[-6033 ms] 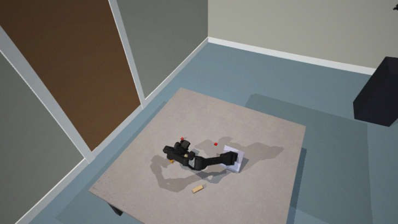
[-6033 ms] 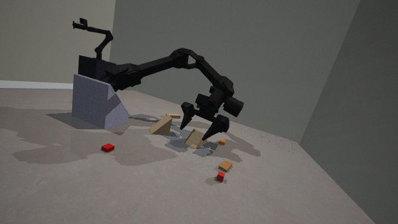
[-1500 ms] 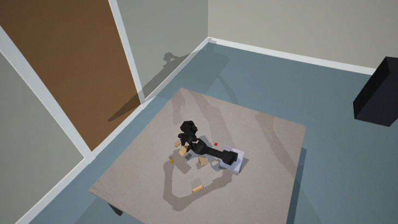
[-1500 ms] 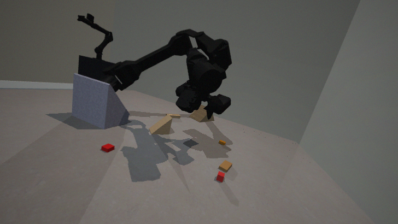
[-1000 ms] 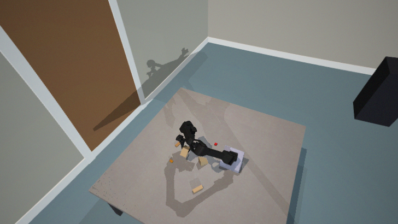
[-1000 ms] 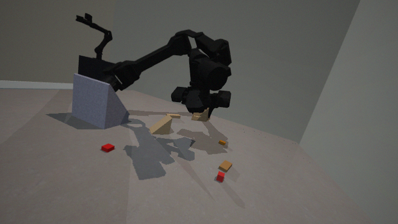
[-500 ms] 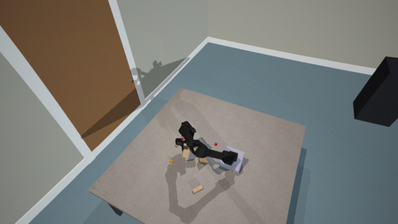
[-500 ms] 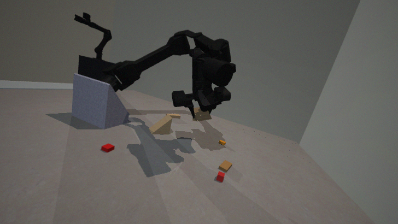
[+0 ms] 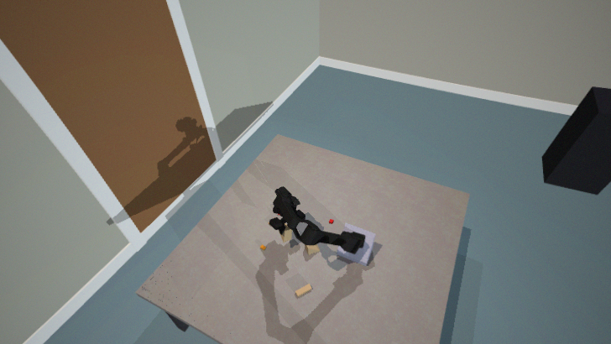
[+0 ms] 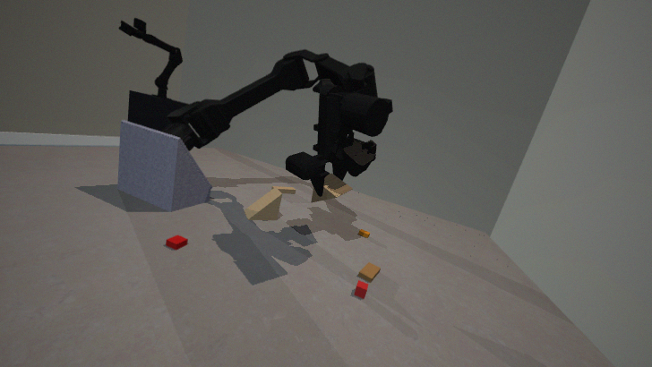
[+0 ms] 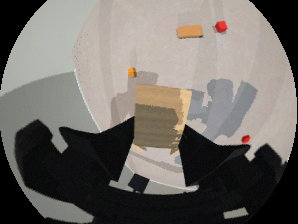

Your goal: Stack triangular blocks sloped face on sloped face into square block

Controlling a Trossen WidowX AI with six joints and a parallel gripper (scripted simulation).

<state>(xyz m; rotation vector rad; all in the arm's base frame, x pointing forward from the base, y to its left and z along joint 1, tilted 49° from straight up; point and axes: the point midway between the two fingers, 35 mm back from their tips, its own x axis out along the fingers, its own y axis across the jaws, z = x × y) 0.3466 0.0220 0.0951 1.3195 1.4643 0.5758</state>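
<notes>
My gripper (image 10: 330,185) (image 11: 157,120) is shut on one wooden triangular block (image 9: 286,235) (image 10: 342,184) (image 11: 159,117). The held block is off the table and looks tilted in the exterior view. The other triangular block (image 9: 312,249) (image 10: 269,205) stands on the table with its slope facing up, between the held block and the arm's base. The two blocks are apart. The standing block is not clearly visible in the wrist view, where the held block and fingers cover much of the middle.
A small orange piece (image 9: 263,247) (image 10: 364,233) (image 11: 132,73), a flat red piece (image 9: 331,221) (image 10: 176,242) (image 11: 246,139), a tan block (image 10: 369,271) (image 11: 190,31) beside a red cube (image 10: 360,289) (image 11: 221,26), and a plank (image 9: 304,290) (image 10: 284,189) lie around. The lavender base (image 9: 363,257) (image 10: 148,164) carries the arm.
</notes>
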